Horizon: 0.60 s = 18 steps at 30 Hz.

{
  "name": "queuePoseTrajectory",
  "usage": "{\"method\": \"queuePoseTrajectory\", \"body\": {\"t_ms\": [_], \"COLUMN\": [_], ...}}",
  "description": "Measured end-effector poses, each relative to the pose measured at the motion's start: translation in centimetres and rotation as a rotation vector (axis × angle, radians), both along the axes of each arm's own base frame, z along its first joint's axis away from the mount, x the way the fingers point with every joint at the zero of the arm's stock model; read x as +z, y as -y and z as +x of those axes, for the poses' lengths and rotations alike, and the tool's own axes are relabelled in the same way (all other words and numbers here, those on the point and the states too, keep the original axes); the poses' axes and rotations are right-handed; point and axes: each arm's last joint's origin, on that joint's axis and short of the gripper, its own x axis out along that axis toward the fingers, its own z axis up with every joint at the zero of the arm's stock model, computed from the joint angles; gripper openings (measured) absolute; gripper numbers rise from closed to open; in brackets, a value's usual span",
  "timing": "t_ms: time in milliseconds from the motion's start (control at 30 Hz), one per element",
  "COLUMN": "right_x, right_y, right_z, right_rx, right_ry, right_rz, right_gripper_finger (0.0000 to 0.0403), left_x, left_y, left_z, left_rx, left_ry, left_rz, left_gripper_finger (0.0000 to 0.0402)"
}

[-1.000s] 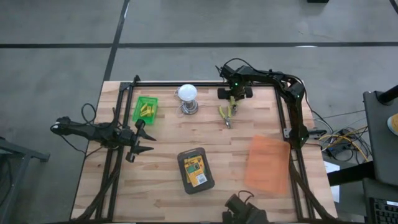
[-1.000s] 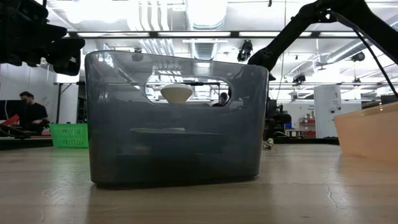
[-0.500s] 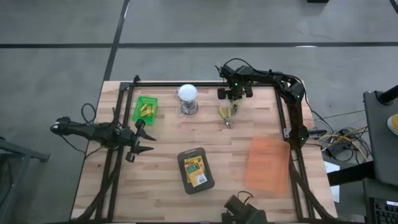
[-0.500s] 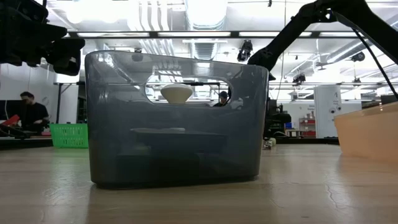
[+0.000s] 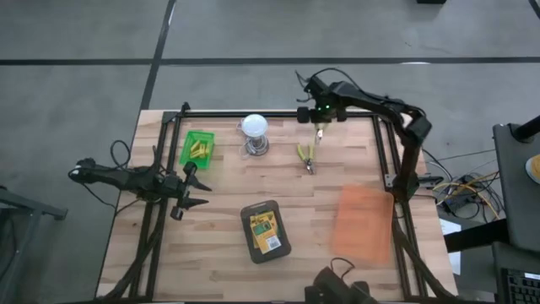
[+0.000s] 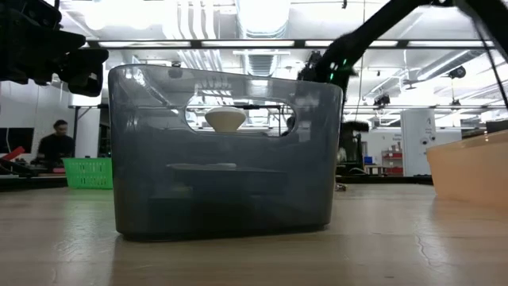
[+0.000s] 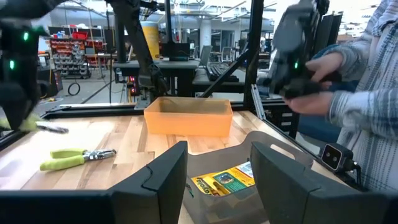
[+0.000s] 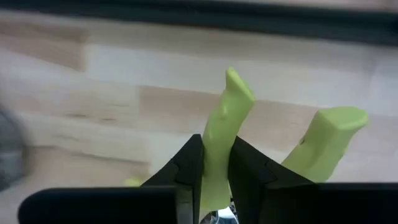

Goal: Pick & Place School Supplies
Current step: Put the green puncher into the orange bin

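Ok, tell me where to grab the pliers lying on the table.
Take the pliers by the yellow-green handles, coming straight down from above. They lie flat on the table with both handles side by side, so fingers can close across them; the metal nose is thin and tapered. The right gripper, nearest, is shut on another pair.
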Motion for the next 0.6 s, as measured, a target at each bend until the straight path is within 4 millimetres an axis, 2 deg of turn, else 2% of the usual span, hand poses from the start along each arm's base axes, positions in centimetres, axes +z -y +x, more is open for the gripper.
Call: {"method": "queuePoseTrajectory", "body": {"t_ms": [333, 600], "right_x": [9.2, 14.0], "right_y": [-3.0, -8.1], "right_z": [-3.1, -5.3], "right_rx": [-0.004, 0.026], "right_ry": [0.168, 0.252], "right_rz": [-0.19, -0.22], "right_gripper_finger": [0.0058, 0.0057], "left_x": [0.0, 0.0], "left_y": [0.0, 0.0], "left_z": [0.0, 0.0], "left_rx": [0.0, 0.0], "left_ry": [0.0, 0.0], "left_rz": [0.0, 0.0], "left_gripper_finger": [0.0181, 0.0181]}}
